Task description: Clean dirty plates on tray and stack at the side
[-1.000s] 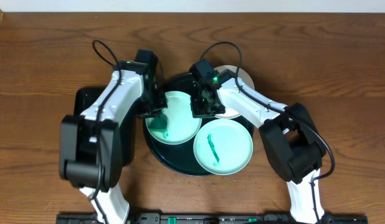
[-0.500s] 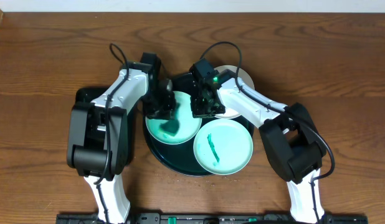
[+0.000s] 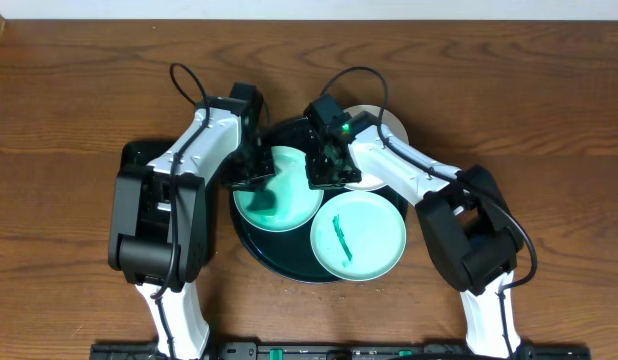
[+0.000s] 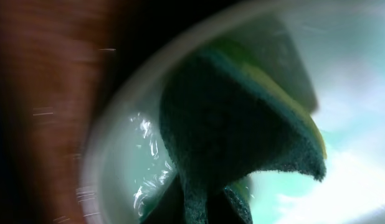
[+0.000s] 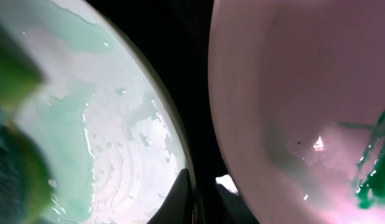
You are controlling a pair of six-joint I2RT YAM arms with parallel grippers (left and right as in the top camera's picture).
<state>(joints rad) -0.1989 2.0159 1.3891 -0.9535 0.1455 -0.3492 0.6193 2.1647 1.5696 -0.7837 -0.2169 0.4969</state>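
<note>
Wooden tabletop (image 3: 69, 100): tray (image 3: 271, 256) bears three smeared plates (image 3: 357, 235), none stacked. Left fingers (image 3: 255, 178) pinch sponge (image 4: 242, 137) on rear mint plate (image 3: 295, 190); right fingers (image 5: 183, 196) clamp its rim.

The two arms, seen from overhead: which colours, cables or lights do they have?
The left arm and right arm have white shells and bulky black joints. A thin black cable loops above each wrist. The right wrist carries a small green light.

The dark brown wooden table (image 3: 69, 100) carries a large round black glossy tray (image 3: 274, 258) at its centre. A smaller rectangular black tray (image 3: 137, 155) lies just left of it.
</note>
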